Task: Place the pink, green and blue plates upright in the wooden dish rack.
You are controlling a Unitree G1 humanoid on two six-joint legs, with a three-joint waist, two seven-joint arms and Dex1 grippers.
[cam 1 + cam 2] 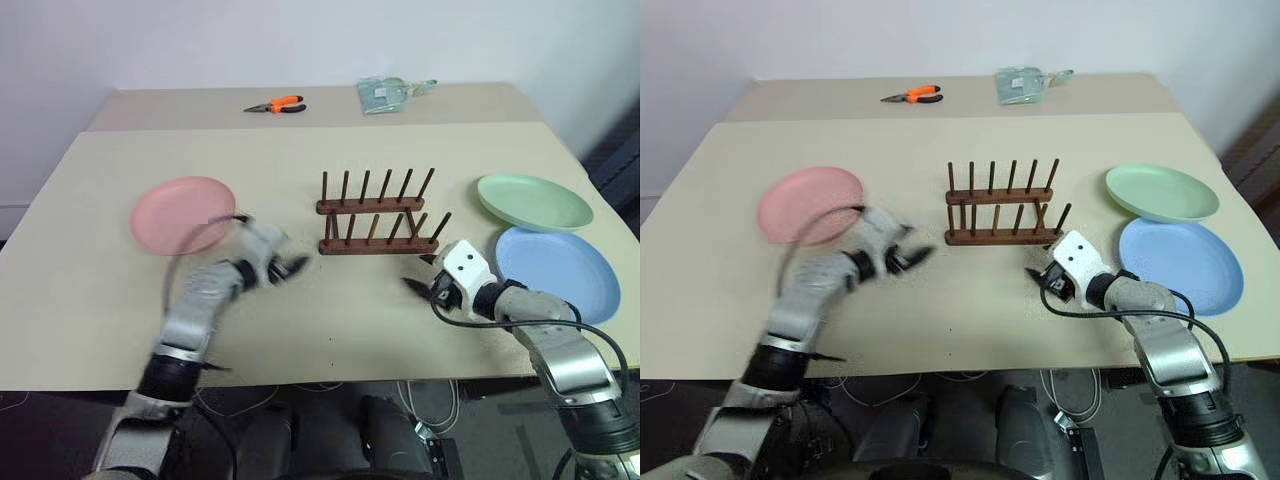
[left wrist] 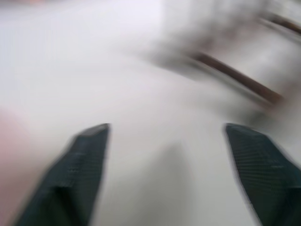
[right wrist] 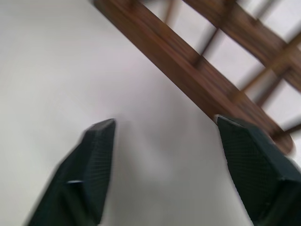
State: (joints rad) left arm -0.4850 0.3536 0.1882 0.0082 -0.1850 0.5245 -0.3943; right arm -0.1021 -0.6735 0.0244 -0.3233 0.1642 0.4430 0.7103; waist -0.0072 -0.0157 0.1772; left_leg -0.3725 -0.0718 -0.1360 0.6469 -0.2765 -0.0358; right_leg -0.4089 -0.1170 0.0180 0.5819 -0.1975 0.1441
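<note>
While no writing can be read anywhere, both pincers hang released and empty above the table (image 1: 80, 290): left gripper (image 1: 292, 268) beside the pink plate (image 1: 180, 214), right gripper (image 1: 425, 288) just before the wooden dish rack (image 1: 377, 212). Blue plate (image 1: 557, 272), then green plate (image 1: 533, 201), lie flat at right.

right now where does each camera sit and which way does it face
Head, both eyes: look forward and down at the table, rack, three plates; both arms show.
Left wrist: looks along the open left end effector over the table toward the rack; two fingers show.
Right wrist: looks along the open right end effector at the rack's base; two fingers show.
Shared: every view holds the rack.
</note>
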